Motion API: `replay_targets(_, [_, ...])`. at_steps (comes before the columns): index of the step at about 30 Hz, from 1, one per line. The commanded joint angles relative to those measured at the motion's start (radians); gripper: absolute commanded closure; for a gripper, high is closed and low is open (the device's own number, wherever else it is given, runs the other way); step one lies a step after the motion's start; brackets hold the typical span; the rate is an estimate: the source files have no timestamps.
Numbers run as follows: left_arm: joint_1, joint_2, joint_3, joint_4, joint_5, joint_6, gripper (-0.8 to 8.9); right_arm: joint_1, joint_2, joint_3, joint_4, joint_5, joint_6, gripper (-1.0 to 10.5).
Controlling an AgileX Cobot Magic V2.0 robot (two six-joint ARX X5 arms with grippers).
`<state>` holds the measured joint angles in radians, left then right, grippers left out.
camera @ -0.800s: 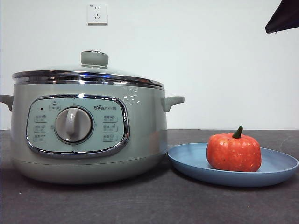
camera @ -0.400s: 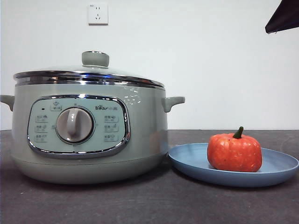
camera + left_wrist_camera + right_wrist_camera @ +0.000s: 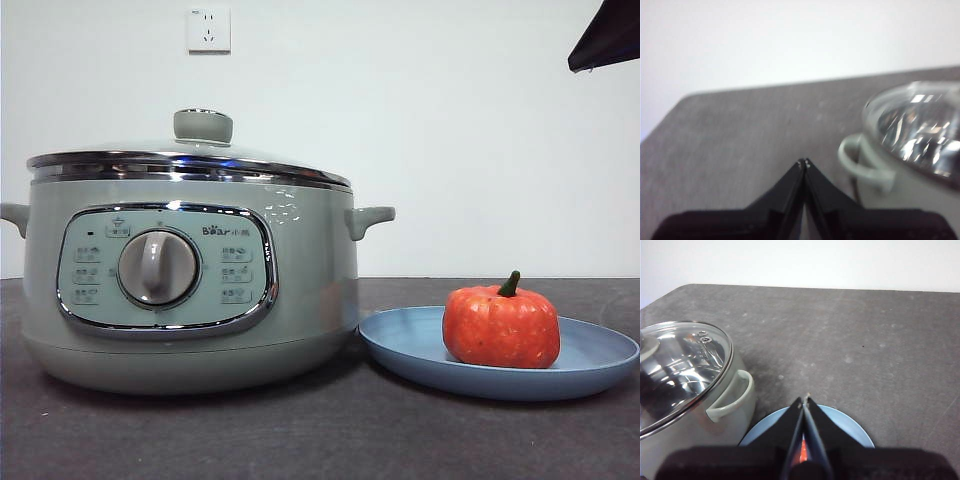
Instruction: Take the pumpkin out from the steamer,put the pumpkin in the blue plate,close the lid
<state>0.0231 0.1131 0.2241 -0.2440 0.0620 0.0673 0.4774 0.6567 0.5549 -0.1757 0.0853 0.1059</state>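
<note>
The pumpkin [image 3: 501, 326] sits upright on the blue plate [image 3: 420, 350], its dark green stem pointing up and leaning slightly right. The plate lies flat on the dark grey table [image 3: 320, 440], just beside the steamer [image 3: 300, 300] on the front view's right, its rim close to the pot's base — whether they touch cannot be told. The steamer stands on the front view's left with its control panel and dial facing the camera. The lid [image 3: 190, 160] rests on the pot, chrome rim seated all round and the pale green knob [image 3: 202, 126] centred on top.

The right end effector [image 3: 804, 402] hangs above the plate with its two black jaws pressed together tip to tip, holding nothing. In the right wrist view the pumpkin shows only as an orange sliver [image 3: 801, 456] beneath the closed jaws, so it lies directly below this end effector, well apart from it. The lidded steamer [image 3: 715, 405] is off to one side of it, one side handle toward the plate.

The left end effector [image 3: 804, 164] also has its jaws closed on each other and empty. It hangs over bare table near the steamer's other side handle [image 3: 860, 165] — the pumpkin is not in its view. In the front view one black arm tip [image 3: 605, 38] shows at the top right corner. A white wall socket [image 3: 208, 29] is on the wall behind.
</note>
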Motion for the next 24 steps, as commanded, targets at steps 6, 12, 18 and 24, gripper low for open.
replay_targets(6, [0.038,-0.079,-0.134,0.031,0.022,-0.031,8.16,0.001,-0.003,-0.006,0.006,-0.001,0.009,9.5])
replay_targets(12, [0.051,-0.112,-0.190,0.041,0.024,-0.049,8.16,0.001,-0.003,-0.006,0.006,-0.001,0.009,9.5])
replay_targets(18, [0.051,-0.112,-0.212,0.040,0.024,-0.075,8.16,0.001,-0.003,-0.006,0.006,-0.001,0.009,9.5])
replay_targets(24, [0.051,-0.111,-0.212,0.041,0.020,-0.074,8.16,0.001,-0.003,-0.006,0.006,-0.001,0.009,9.5])
